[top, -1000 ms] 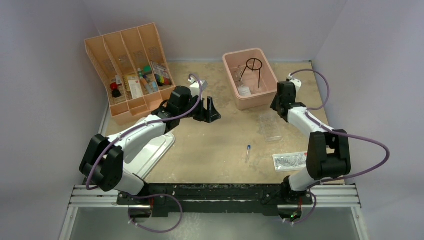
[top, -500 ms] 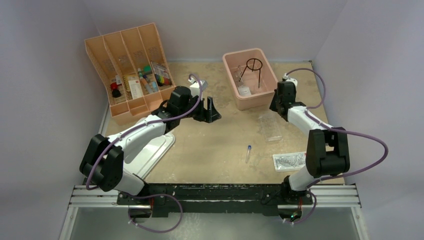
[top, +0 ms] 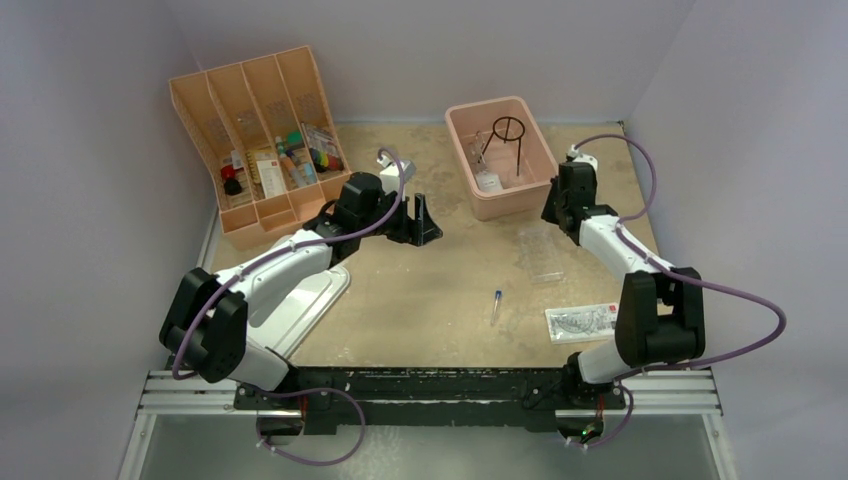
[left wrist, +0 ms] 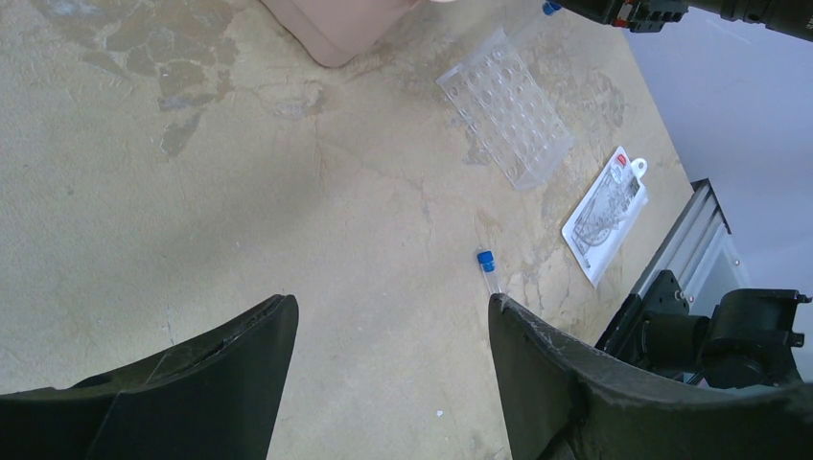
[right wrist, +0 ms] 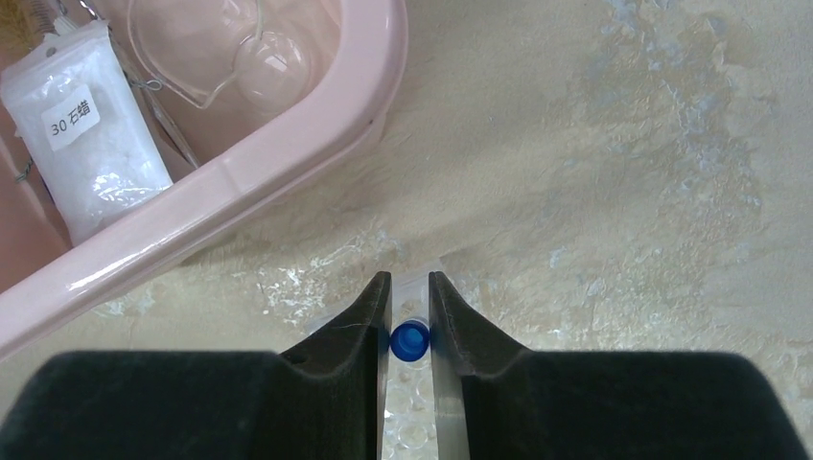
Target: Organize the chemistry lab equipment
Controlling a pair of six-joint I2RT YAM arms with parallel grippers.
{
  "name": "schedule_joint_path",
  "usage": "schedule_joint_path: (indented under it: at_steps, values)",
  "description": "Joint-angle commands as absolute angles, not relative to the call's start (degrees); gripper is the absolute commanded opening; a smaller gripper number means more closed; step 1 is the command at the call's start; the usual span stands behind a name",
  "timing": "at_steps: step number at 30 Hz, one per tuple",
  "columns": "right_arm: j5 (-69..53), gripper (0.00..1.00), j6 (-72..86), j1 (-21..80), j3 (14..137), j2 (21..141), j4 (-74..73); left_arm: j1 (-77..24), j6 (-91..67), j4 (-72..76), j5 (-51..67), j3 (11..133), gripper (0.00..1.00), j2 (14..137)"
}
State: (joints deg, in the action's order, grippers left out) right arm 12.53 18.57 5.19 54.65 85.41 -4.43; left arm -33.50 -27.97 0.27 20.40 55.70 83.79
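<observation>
**Right arm holds a capped tube pinched over the rack**

Moved in the past second: the right arm, only slightly. The left arm has held its place.

On the counter [top: 420, 290], the orange divided tray [top: 250, 226] stands at far left. The pink tub [right wrist: 220, 182] sits just beside the right gripper [right wrist: 409, 287]. That gripper's jaws are clenched on a blue-capped tube [right wrist: 410, 341], cap up, directly over the clear well rack [left wrist: 506, 120]. The left gripper [left wrist: 390, 305] hangs above bare counter with its jaws spread wide and nothing between them. Nearer the arm bases lie a clear packet [left wrist: 606, 213] and a loose blue-capped tube [left wrist: 487, 268], both apart from the rack.

Whether the held tube is entering a well or leaving one cannot be told. Either way, the step seems to call for a steady pinch just under the cap. The tube should stay vertical and travel straight along the well's line, so the light rack is not dragged or tipped. If the tub is the destination, the tube should rise clear of the rim before crossing.
</observation>
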Motion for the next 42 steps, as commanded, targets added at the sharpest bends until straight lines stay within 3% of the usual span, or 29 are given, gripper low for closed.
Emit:
schedule_joint_path:
  at_steps: [1, 26, 37, 42]
  values:
    - [14.0, 0.23, 18.2, 5.0, 55.0, 84.7, -5.0, -33.2, -28.3, 2.0, 21.5, 55.9, 0.72, 84.0]
    - [16.3, 0.25, 20.7, 5.0, 50.3, 81.7, -5.2, -33.2, -28.6, 2.0, 22.0, 56.0, 0.72, 84.3]
    - [14.8, 0.44, 21.5, 4.9, 55.8, 80.8, -9.3, -33.2, -28.9, 1.9, 21.2, 56.1, 0.72, 83.8]
    - [13.5, 0.61, 22.5, 4.9, 59.8, 77.4, -16.7, -33.1, -28.9, 1.1, 17.3, 56.1, 0.75, 82.4]
